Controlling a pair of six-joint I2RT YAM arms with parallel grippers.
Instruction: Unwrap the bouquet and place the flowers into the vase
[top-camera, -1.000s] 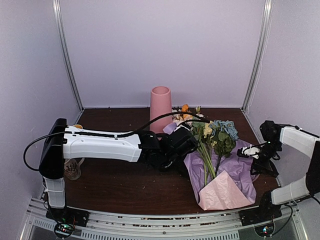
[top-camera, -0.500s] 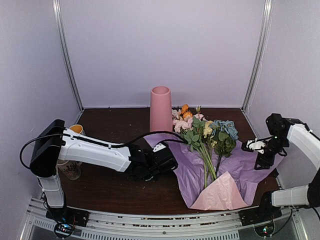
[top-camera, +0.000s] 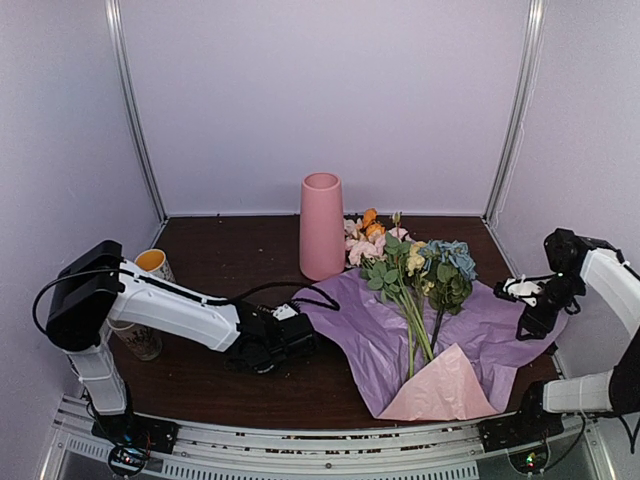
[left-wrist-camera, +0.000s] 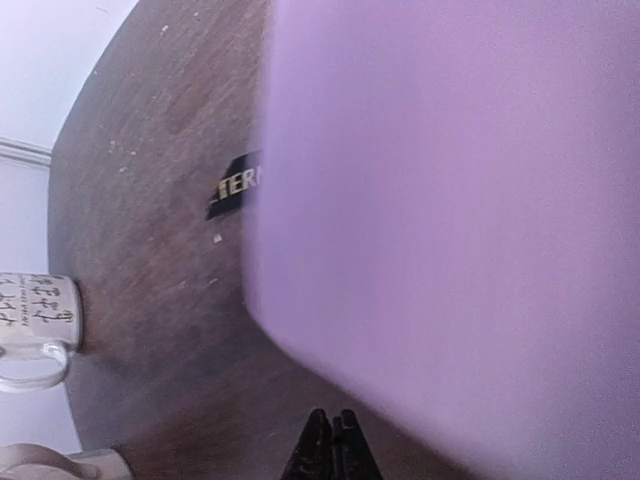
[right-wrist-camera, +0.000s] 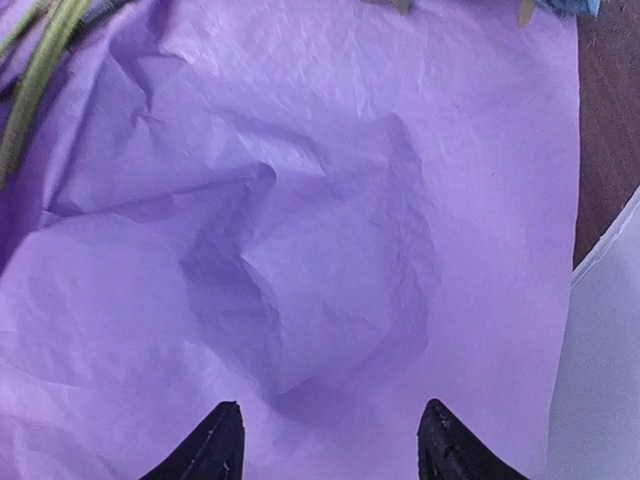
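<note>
The flowers (top-camera: 415, 275) are lying on the opened lilac wrap (top-camera: 480, 330) right of the bench's (top-camera: 220, 250) middle; the pink vase (top-camera: 321, 225) is standing by the back edge. The left hand (left-wrist-camera: 331, 428), pressed together, is sitting beside the wrap; the right hand (right-wrist-camera: 330, 440) is hovering spread above it.

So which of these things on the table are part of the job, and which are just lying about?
Part of the job: the pink vase; the flowers; the purple wrapping paper under them.
Just lying about: the mug with the yellow inside; the other mug beside it, both far left.

Left jaws together, right jaws apart.
</note>
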